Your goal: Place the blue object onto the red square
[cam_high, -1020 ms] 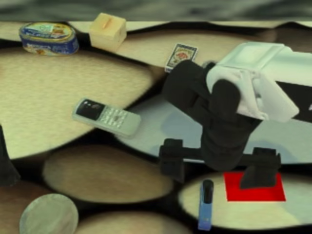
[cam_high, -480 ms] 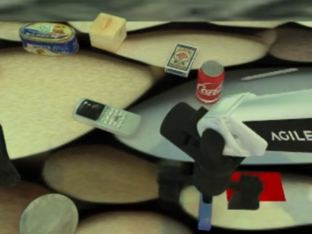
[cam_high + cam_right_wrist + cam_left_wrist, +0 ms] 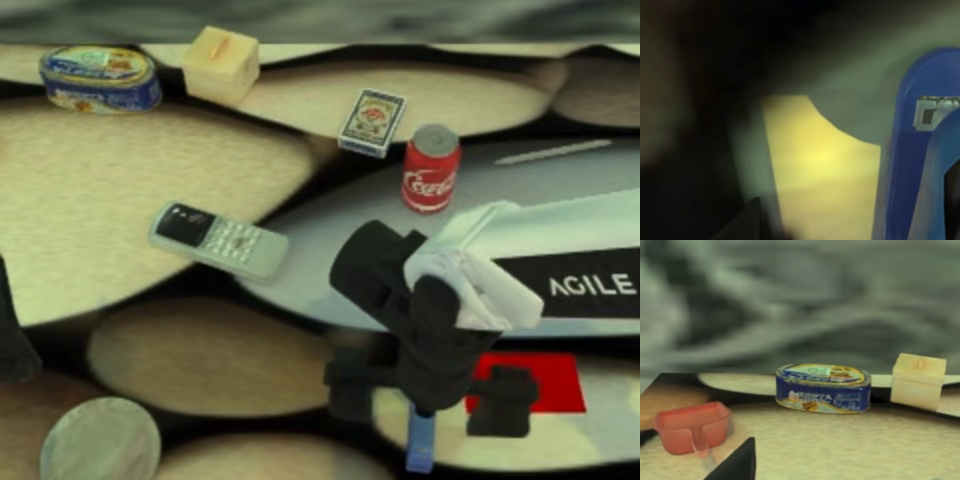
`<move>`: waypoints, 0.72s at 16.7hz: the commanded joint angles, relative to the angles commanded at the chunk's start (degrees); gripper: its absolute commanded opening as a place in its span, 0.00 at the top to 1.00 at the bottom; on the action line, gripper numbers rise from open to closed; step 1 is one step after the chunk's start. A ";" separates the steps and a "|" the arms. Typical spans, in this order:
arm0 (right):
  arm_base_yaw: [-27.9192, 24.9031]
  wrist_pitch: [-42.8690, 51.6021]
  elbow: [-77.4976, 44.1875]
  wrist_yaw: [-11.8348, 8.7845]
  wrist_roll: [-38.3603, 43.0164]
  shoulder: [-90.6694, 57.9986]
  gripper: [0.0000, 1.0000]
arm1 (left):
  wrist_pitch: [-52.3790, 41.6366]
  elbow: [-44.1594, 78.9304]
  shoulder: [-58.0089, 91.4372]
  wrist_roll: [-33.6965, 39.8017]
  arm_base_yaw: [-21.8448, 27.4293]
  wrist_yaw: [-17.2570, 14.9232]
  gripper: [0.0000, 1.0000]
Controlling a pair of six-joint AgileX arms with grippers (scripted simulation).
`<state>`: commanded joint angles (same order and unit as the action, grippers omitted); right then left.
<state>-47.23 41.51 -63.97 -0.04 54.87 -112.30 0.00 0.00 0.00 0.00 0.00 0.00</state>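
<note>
The right pincer (image 3: 428,400) hung low over the blue object (image 3: 421,444) at about 5 o'clock on the desk (image 3: 150,200), its 2 black fingers (image 3: 350,385) spread well apart, one on each side of the stapler, with nothing clamped. Only the blue tip of the object showed below the wrist in the top view; the right wrist view showed its blue body (image 3: 912,150) very close, with a small metal plate on it. The red square (image 3: 555,380) lay just beside it toward 3 o'clock, partly hidden by the other finger, and the object was not on it.

The arm's white casing bore "AGILE" (cut off at the frame edge). A red can (image 3: 431,168) reading "Coca-Cola" stood upright near the centre, with a playing-card box (image 3: 373,122) just beyond it toward 11 o'clock. A grey phone (image 3: 218,240) lay at 9 o'clock.

The left pincer (image 3: 10,340) sat parked at the 8 o'clock edge; whether it was apart or together I cannot tell. Its wrist view showed a blue-rimmed tin (image 3: 823,388) (label unreadable).
</note>
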 joint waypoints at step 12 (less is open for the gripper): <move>0.00 0.00 0.00 0.00 0.00 0.00 1.00 | 0.00 0.00 0.00 0.00 0.00 0.00 0.00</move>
<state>-47.23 41.51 -63.97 -0.04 54.87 -112.30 0.00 0.00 0.00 0.00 0.00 0.00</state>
